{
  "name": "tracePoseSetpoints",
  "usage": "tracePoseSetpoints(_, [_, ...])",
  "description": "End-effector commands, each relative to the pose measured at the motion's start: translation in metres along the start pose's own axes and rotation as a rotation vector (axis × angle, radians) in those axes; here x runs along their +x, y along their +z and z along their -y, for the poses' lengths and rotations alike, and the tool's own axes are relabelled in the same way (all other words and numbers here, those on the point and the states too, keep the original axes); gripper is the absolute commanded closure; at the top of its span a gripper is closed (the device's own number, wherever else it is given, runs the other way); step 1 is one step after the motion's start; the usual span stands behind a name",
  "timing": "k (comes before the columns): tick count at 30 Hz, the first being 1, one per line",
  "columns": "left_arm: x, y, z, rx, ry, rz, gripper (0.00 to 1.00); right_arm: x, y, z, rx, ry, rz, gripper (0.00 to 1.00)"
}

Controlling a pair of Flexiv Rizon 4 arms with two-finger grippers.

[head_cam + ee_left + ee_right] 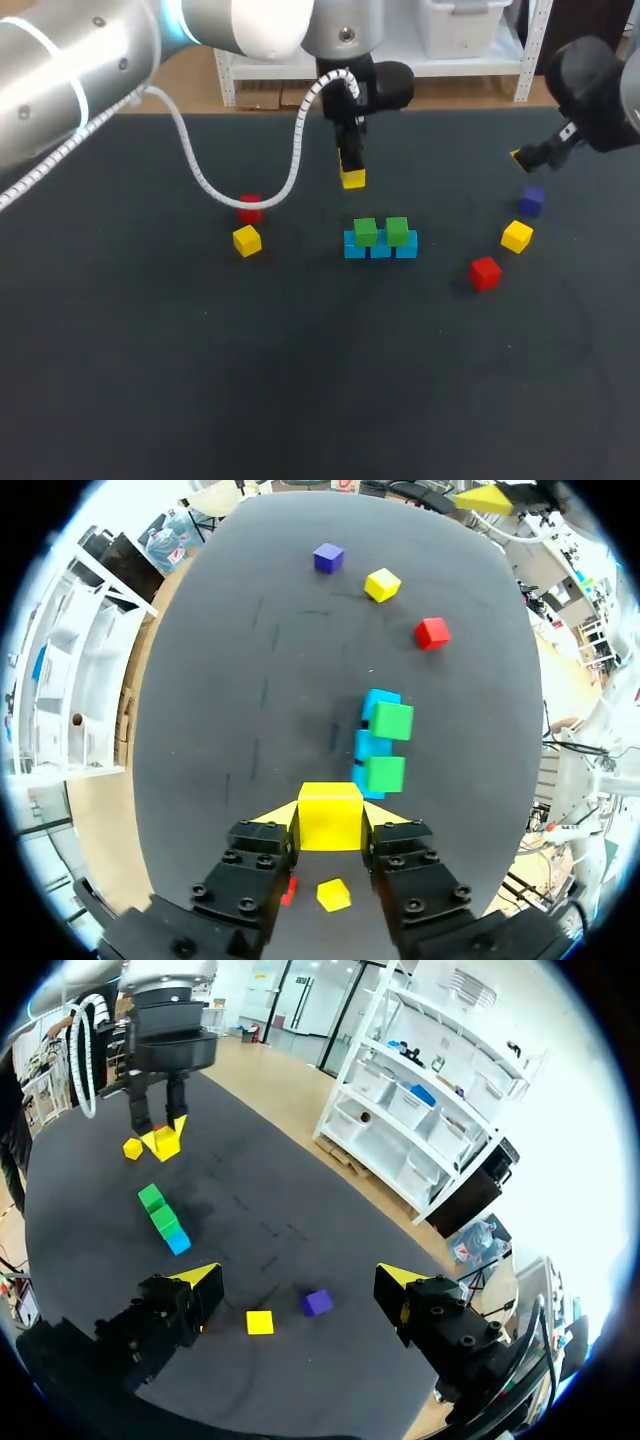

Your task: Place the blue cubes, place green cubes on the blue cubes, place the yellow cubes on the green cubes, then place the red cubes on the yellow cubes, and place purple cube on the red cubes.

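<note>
Stacking seems underway: left gripper (330, 825) pinches a yellow cube (330, 810) on the far side of the green cubes (366, 232), likely bound for them; right gripper (298, 1278) hangs spread near the purple cube (317, 1302).

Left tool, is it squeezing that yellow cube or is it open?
Shut. In the left wrist view, both fingertips of the left tool press the yellow cube from opposite sides.

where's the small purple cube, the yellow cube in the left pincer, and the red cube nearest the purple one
small purple cube (531, 195), head view, top face
gripped yellow cube (330, 817), left wrist view, near face
red cube nearest it (485, 267), head view, top face
</note>
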State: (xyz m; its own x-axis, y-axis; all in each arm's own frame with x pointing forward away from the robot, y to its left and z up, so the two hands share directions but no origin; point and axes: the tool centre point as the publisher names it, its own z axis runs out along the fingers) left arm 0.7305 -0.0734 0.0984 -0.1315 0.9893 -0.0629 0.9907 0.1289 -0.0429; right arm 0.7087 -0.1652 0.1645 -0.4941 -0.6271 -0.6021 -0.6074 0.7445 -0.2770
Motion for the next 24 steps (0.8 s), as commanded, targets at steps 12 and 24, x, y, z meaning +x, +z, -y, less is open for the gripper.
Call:
tracePoseSetpoints(12, [-0.018, 0.011, 0.041, -0.224, -0.004, 0.002, 1.0, 0.003, 0.0, -0.003, 0.079, 0.002, 0.012, 0.0])
tracePoseSetpoints(24, [-0.027, 0.019, 0.046, -0.26, 0.023, -0.01, 1.0, 0.003, 0.0, -0.003, 0.079, 0.002, 0.012, 0.0])
